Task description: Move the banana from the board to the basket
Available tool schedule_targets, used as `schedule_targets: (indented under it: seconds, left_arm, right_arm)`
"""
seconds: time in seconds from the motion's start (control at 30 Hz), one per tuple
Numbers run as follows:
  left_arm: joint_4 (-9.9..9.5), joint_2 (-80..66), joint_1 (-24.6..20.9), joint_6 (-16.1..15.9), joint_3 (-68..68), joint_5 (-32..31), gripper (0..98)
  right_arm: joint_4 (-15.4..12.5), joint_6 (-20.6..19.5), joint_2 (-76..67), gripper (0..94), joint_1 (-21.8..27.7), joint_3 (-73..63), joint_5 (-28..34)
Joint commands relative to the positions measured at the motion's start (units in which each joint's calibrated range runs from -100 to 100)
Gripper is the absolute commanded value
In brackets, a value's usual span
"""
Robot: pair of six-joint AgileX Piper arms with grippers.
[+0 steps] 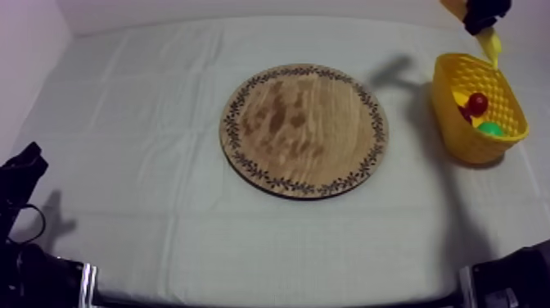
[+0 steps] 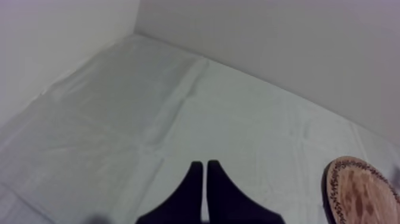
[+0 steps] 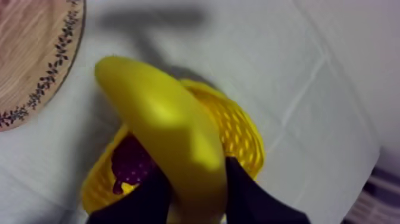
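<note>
Seeing on my feed: plain pale wall point(image 1: 245, 8) along far edge, second wall point(image 1: 24, 49) at left. Creased grey-white cloth point(image 1: 147, 205) covers table point(image 1: 270, 246), soft shadows far right.

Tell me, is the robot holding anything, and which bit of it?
Yes. The right gripper is shut on the banana, gripping it around its middle, above the yellow basket. The left gripper holds nothing.

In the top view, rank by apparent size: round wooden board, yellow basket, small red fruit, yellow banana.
Largest: round wooden board.
Then: yellow basket.
Unranked: small red fruit and yellow banana, the banana being mostly hidden by the right gripper.
</note>
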Motion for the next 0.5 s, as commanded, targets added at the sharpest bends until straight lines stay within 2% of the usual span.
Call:
schedule_targets:
  seconds: [0.0, 0.3, 0.47]
  left_arm:
    - [-0.02, 0.00, 0.01, -0.02, 0.03, 0.00, 0.1]
    - [-0.02, 0.00, 0.01, -0.03, 0.03, 0.00, 0.1]
    - [-0.02, 0.00, 0.01, -0.03, 0.03, 0.00, 0.1]
  right_arm:
    - [-0.18, -0.54, -0.03, 18.0, 2.10, 0.50, -0.31]
    - [-0.35, -1.48, 0.38, 17.6, 4.02, 2.21, -0.47]
    - [-0.34, -2.80, 2.27, 17.6, 3.56, 6.31, -3.20]
